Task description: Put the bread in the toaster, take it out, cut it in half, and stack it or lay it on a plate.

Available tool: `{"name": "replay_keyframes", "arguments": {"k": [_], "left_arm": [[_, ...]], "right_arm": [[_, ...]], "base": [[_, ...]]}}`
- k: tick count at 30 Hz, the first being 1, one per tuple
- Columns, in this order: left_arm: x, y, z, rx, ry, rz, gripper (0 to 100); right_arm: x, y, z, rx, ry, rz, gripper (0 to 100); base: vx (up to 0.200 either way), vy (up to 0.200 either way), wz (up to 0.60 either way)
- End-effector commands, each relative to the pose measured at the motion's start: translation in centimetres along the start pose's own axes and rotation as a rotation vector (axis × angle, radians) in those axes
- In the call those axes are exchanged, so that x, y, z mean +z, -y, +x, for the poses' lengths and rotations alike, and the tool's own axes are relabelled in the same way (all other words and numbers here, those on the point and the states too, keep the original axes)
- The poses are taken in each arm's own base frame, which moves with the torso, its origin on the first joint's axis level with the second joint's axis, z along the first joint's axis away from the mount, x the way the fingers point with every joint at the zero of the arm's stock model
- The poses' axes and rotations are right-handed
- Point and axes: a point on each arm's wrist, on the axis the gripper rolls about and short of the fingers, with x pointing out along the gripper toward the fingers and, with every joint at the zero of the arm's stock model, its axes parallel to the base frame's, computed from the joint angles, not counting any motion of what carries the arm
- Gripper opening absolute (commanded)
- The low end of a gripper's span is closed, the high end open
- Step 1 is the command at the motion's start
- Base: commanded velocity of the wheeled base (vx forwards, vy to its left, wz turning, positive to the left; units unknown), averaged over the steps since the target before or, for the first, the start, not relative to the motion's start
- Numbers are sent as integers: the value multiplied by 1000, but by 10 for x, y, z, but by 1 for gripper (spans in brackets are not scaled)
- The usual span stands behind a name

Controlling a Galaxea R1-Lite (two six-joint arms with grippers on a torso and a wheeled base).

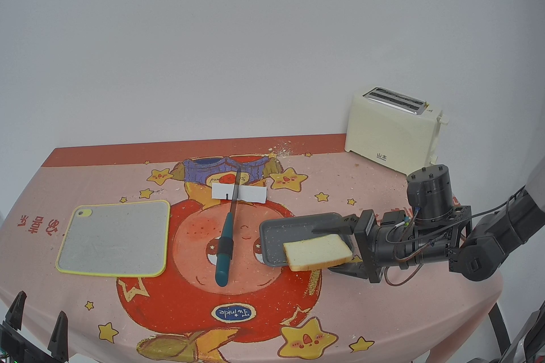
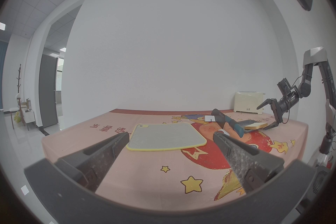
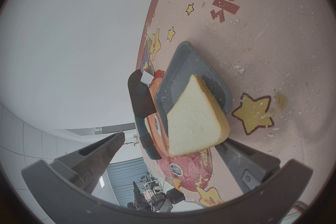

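A slice of white bread [image 1: 318, 252] lies on the near edge of a grey tray [image 1: 277, 233], overhanging it toward me. My right gripper [image 1: 322, 246] is turned on its side and open, one finger above the slice and one below it; in the right wrist view the bread [image 3: 194, 119] sits close to one finger [image 3: 241, 161]. The cream toaster [image 1: 393, 129] stands at the back right with empty slots. My left gripper [image 2: 171, 135] hangs open and empty off the table's near left corner [image 1: 34, 324].
A teal-handled knife [image 1: 227, 236] lies left of the tray, its blade resting on a white paper stand [image 1: 238, 192]. A grey cutting board with a yellow rim [image 1: 113, 238] lies at the left. Crumbs dot the cloth.
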Motion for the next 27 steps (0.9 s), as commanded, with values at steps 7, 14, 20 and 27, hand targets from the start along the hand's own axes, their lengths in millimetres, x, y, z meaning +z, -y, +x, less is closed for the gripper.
{"name": "replay_keyframes", "arguments": {"k": [7, 14, 20, 27], "left_arm": [[-5, 0, 1, 1, -7, -1, 100], [-5, 0, 1, 1, -7, -1, 100], [-5, 0, 1, 1, -7, -1, 100], [-5, 0, 1, 1, -7, -1, 100]], "right_arm": [[-11, 13, 9, -133, -20, -34, 0], [-14, 3, 1, -103, 5, -53, 0], [-18, -27, -26, 22, 42, -101, 0], [-23, -69, -73, 189, 119, -305, 0]], "base": [[0, 0, 0], [0, 0, 0], [0, 0, 0], [0, 0, 0]]}}
